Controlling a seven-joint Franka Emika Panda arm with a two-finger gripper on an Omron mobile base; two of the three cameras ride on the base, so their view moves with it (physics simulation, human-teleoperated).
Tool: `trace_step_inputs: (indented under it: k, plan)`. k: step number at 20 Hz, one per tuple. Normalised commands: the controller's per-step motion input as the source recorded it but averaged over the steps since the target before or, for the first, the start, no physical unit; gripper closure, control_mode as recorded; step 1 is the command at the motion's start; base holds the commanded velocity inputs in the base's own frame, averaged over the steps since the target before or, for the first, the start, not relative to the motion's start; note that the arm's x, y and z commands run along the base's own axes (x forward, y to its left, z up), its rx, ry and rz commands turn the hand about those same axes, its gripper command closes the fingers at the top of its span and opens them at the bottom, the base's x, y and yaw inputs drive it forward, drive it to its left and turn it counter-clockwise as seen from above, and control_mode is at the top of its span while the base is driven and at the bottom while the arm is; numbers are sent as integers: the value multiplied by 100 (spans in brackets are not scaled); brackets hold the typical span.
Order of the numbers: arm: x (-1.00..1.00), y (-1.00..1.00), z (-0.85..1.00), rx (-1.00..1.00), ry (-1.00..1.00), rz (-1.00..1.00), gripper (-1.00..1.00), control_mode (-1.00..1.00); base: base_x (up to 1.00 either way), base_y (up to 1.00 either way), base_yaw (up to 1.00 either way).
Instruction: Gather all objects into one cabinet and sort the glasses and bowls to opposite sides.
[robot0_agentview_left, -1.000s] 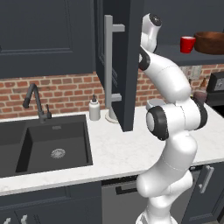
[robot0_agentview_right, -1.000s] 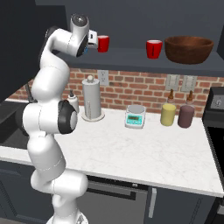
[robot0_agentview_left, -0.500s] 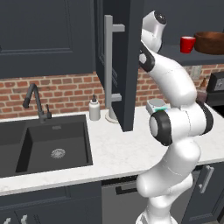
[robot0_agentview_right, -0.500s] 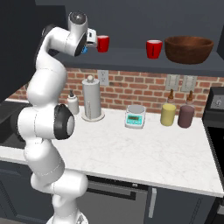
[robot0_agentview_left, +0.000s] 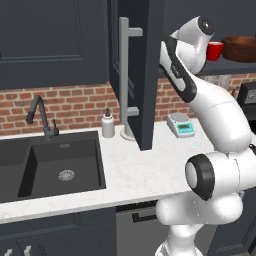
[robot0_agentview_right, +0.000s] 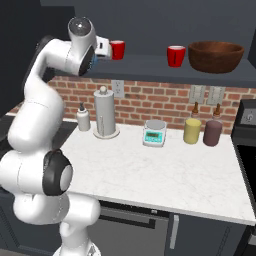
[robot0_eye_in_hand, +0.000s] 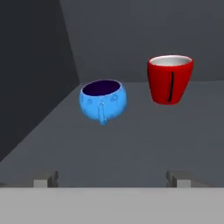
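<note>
In the hand view my gripper (robot0_eye_in_hand: 111, 180) is open, its two tips wide apart with nothing between them. Ahead of it on the dark cabinet floor sit a small blue mug (robot0_eye_in_hand: 103, 99) on the left and a red cup (robot0_eye_in_hand: 169, 78) farther back on the right. From the right base view the gripper (robot0_agentview_right: 105, 47) is just left of a red cup (robot0_agentview_right: 118, 50). A second red cup (robot0_agentview_right: 176, 55) and the wide brown bowl (robot0_agentview_right: 216, 55) stand farther right on the same shelf. The navy cabinet door (robot0_agentview_left: 145, 75) hangs open, with its grey bar handle (robot0_agentview_left: 125, 75).
On the counter (robot0_agentview_right: 165, 170) stand a paper-towel holder (robot0_agentview_right: 104, 112), a soap bottle (robot0_agentview_right: 83, 118), a small scale (robot0_agentview_right: 154, 133), and a yellow canister (robot0_agentview_right: 192, 131) beside a dark one (robot0_agentview_right: 212, 133). A black sink (robot0_agentview_left: 60, 162) with a faucet (robot0_agentview_left: 41, 117) lies to the left.
The arm's elbow has swung outward and lower, and the hand has drawn back a little from the shelf. The cups and the brown bowl stand as before.
</note>
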Motion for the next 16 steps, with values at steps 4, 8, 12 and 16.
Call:
trace_step_inputs:
  k: [4,8,12,16]
  plan:
    - [-99,-38,0,0,-3,-14,-100,-100,0,0,0]
    - [-91,-42,10,0,-1,-15,-100,-100,0,0,0]
    - [-72,-43,32,0,0,-13,-100,-100,0,0,0]
    - [-55,-57,39,0,0,-8,-100,-100,0,0,0]
